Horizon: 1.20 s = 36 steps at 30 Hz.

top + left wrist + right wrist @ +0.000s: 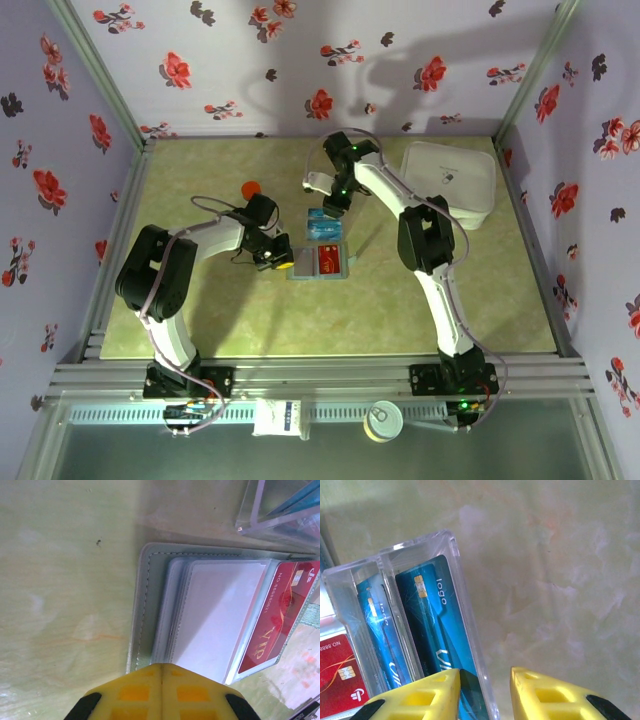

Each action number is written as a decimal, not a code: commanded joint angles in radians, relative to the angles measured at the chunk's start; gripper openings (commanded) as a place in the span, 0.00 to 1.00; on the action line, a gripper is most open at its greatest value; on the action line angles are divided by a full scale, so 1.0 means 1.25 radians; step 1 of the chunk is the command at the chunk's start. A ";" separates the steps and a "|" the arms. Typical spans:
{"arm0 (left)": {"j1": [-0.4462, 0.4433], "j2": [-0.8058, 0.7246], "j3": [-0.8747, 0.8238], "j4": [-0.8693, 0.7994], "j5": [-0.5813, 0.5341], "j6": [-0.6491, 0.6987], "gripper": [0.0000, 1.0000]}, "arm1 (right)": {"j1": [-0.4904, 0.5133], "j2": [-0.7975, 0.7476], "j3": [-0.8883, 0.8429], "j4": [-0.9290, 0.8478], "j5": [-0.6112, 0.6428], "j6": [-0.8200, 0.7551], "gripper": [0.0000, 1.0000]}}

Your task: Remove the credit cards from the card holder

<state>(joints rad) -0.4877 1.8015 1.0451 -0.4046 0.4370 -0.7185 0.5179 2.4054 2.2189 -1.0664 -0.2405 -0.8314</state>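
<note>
Now the left tool (161, 672), pressed together, has the open card holder (215, 615) just ahead on the pale green marbled tabletop (560, 580); the right tool (485, 672), spread, hangs above blue credit cards (440, 625) in a clear stand (420, 542). Flowered lilac walls (300, 60) surround.

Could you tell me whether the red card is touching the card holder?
Touching: the left wrist view shows the red card lying flat inside the open card holder.
</note>
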 commanded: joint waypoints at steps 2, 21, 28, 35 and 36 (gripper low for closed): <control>0.009 0.007 -0.013 -0.015 -0.007 0.021 0.05 | 0.008 0.022 0.027 0.003 -0.007 -0.017 0.29; 0.011 0.001 -0.020 -0.015 -0.006 0.020 0.05 | 0.010 -0.016 0.031 -0.013 0.005 -0.008 0.17; 0.011 0.003 -0.016 -0.014 -0.006 0.022 0.05 | 0.010 -0.021 0.030 -0.015 0.004 -0.007 0.19; 0.011 0.005 -0.013 -0.015 -0.006 0.021 0.05 | 0.010 -0.025 0.030 -0.011 0.013 -0.006 0.20; 0.010 0.005 -0.013 -0.015 -0.005 0.022 0.05 | 0.010 -0.026 0.029 -0.010 0.013 -0.006 0.20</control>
<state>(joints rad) -0.4831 1.8015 1.0355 -0.4046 0.4370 -0.7181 0.5236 2.4069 2.2353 -1.0706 -0.2382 -0.8379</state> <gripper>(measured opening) 0.056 0.197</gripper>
